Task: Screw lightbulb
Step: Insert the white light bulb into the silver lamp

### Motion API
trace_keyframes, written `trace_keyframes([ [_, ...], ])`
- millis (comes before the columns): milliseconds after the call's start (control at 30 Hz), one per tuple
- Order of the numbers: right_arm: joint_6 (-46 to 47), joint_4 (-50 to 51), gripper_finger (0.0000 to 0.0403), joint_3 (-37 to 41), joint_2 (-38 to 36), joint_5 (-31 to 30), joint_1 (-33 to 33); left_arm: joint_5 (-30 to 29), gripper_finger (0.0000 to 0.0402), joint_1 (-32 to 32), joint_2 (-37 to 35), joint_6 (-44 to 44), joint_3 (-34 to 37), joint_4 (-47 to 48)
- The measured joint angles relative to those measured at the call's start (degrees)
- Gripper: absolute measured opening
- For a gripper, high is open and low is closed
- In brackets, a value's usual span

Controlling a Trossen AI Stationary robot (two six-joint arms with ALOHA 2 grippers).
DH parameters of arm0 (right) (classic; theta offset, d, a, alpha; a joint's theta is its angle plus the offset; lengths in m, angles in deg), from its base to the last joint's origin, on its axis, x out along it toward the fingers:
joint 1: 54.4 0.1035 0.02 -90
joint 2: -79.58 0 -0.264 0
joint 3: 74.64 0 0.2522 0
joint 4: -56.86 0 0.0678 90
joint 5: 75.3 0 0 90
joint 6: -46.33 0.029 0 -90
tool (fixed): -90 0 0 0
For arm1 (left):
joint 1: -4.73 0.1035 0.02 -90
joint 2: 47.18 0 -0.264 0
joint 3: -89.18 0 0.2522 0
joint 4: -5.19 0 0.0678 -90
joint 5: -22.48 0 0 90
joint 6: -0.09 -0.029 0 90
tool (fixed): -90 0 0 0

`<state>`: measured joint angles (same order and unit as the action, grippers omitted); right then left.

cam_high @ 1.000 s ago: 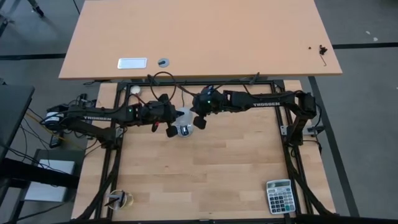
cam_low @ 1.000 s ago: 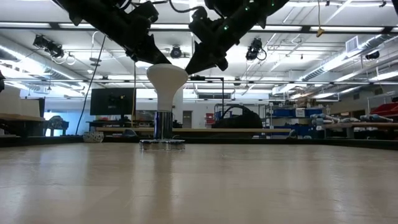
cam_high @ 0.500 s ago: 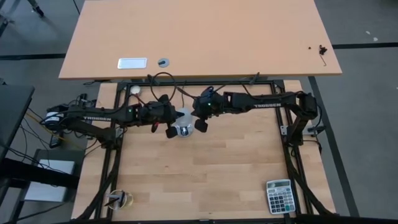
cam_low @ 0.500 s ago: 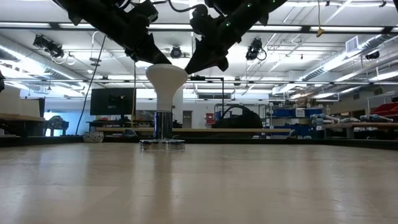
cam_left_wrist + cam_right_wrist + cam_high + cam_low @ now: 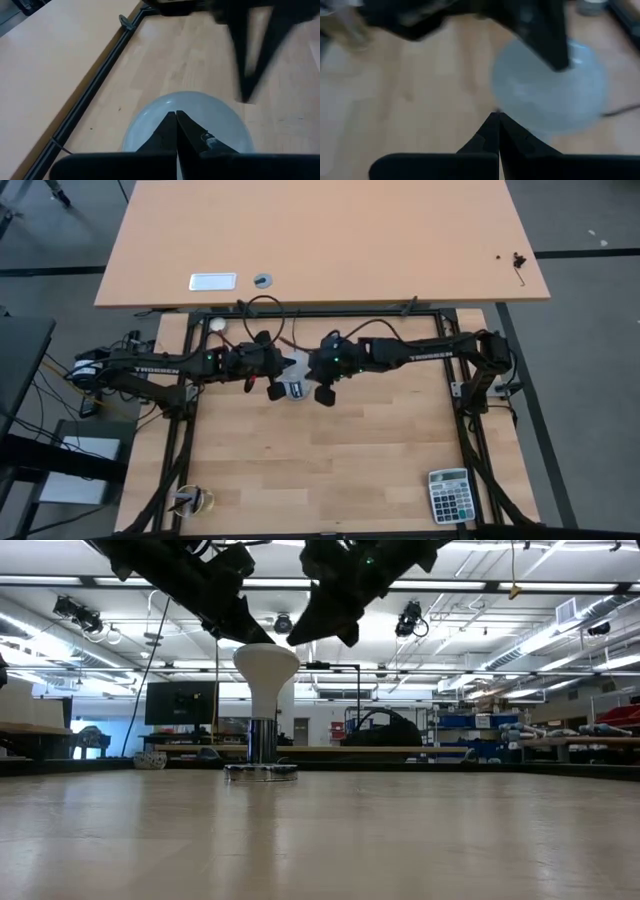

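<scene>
White lightbulb [image 5: 266,690] stands upright under both the left claw [image 5: 268,372] and right claw [image 5: 322,376], each pressed together.

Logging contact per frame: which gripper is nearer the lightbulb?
Left. The left gripper sits at the lightbulb rim; the right gripper hangs slightly off its other side.

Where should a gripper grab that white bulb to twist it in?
Probably around the wide round head of the lightbulb, coming straight down from above. It stands upright with its narrow base in the socket, so only the head is free to pinch and turn.
</scene>
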<state>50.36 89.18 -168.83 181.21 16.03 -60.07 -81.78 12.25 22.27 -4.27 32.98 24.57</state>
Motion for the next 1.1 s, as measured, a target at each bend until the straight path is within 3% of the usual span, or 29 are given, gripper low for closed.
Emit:
trace_keyframes([
  [167,-0.17,-1.28,0.0009,0.03,-0.11,-5.8,-1.99,0.07,0.0,0.01,0.0,-0.02,0.0,-0.03],
  [400,-0.18,-2.74,0.0009,0.03,-0.09,-6.41,-4.33,0.25,0.0,-0.02,0.0,-0.07,0.0,-0.06],
  [1100,1.41,0.0,0.0009,-0.14,0.79,0.54,-2.48,0.26,0.0,-0.08,-0.02,-0.13,0.02,0.41],
])
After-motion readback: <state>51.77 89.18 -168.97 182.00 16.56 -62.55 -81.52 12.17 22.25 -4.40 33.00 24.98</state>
